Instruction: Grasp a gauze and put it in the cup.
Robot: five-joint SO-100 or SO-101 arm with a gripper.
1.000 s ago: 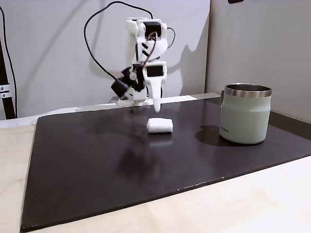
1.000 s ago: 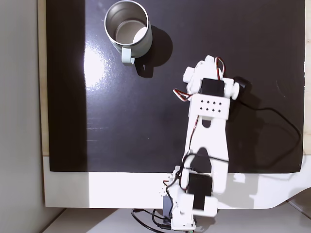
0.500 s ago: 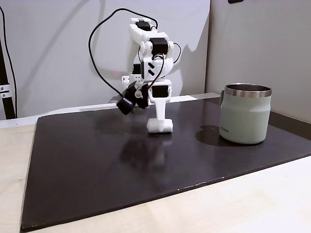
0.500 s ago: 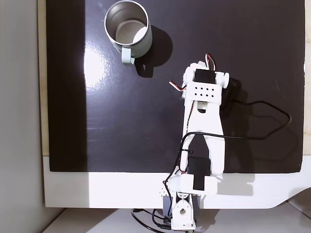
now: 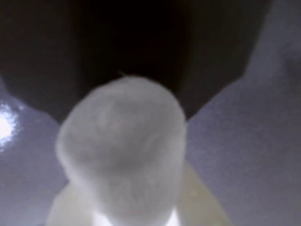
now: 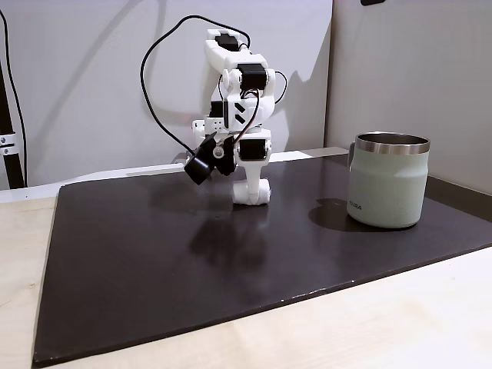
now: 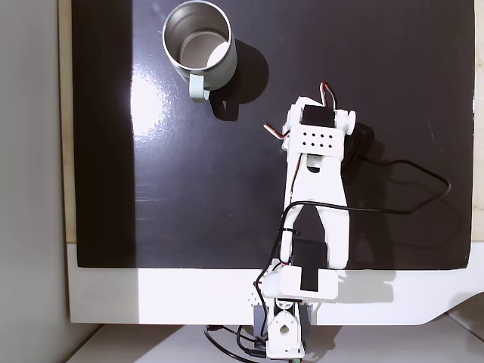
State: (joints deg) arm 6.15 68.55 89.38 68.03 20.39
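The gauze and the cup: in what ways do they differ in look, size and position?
The gauze is a white, fuzzy, soft roll; the cup is a pale green, smooth, rigid mug with a shiny steel rim. The gauze is much smaller than the cup. The gauze lies low at the gripper, whereas the cup stands upright and apart, with nothing touching it. In the fixed view from the side, both are over the dark mat.

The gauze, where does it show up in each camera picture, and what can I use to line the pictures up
Wrist view: the gauze fills the centre, blurred and close to the lens.
Side fixed view: it lies on the dark mat at the gripper tip, left of the cup.
Top-down fixed view: the arm covers that spot, so I can't pick it out.
Shared landmark: the cup, in both fixed views.
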